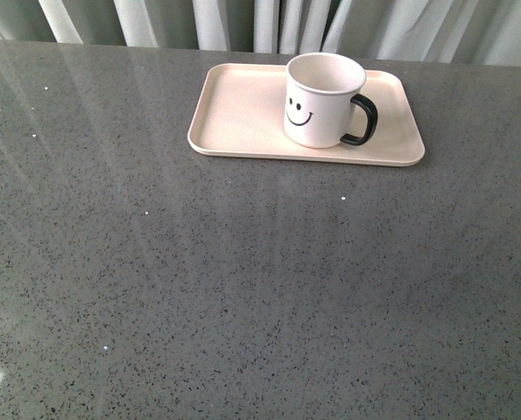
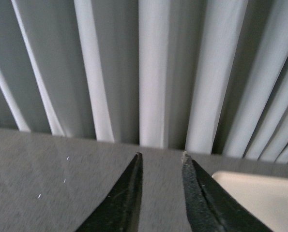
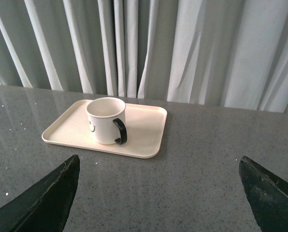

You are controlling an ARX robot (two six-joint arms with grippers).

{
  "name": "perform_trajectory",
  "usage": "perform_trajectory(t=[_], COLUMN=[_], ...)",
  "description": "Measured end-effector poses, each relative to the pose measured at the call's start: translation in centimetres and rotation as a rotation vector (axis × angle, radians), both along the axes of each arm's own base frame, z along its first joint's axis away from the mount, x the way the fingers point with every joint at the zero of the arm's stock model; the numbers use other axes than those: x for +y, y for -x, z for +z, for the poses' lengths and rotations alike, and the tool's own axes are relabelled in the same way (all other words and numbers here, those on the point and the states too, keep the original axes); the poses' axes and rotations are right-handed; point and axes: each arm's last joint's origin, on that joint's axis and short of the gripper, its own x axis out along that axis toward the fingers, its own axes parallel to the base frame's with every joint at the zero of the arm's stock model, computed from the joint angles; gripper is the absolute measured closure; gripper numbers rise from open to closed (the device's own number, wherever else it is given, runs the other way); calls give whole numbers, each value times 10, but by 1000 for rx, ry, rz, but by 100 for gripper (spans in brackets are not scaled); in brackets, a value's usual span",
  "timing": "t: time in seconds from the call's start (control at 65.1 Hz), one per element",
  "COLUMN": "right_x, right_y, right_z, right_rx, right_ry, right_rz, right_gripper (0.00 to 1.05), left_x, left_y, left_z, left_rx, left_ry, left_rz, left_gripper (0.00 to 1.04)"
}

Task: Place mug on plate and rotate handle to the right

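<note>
1. Grey pleated curtains (image 1: pixel 242 22) hang behind a dark speckled counter (image 1: pixel 242 289), which fills most of the front view.
2. The plate (image 1: pixel 234 114) lies in the upper middle of the front view, near the far edge of the counter. The mug (image 1: pixel 317 101) stands upright on its right half, with the smiley face toward the camera.
3. The handle (image 1: pixel 365 120) points to the right of the frame and a little toward the camera, so I judge both parts of the task as done.
4. The left claw (image 2: pixel 161 155) has only a narrow gap between its jaws and holds nothing. The right claw (image 3: pixel 158 158) is spread wide, also empty, and well apart from the mug. Neither arm shows in the front view.
5. The risk from here is disturbance. If a claw comes near again, it can push the handle out of its direction. It can also make the light plate slide on the smooth counter.
6. A tip catching the rim could tilt the mug.
</note>
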Motion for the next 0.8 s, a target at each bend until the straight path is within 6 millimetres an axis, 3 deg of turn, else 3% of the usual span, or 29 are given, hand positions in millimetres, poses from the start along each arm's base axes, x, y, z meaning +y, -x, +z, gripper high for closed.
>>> perform_trajectory(t=[0.077, 0.399, 0.798], right_x=[0, 0, 0], right_y=[0, 0, 0], right_z=[0, 0, 0], right_rx=[0, 0, 0], right_ry=[0, 0, 0], right_rz=[0, 0, 0], right_gripper=[9, 9, 9], left_x=[8, 33, 52], left_y=[19, 77, 121], left_z=[-9, -20, -36], left_rx=[15, 0, 2], left_ry=[-2, -3, -3], left_rz=[-9, -4, 0], left_gripper=[103, 103, 103])
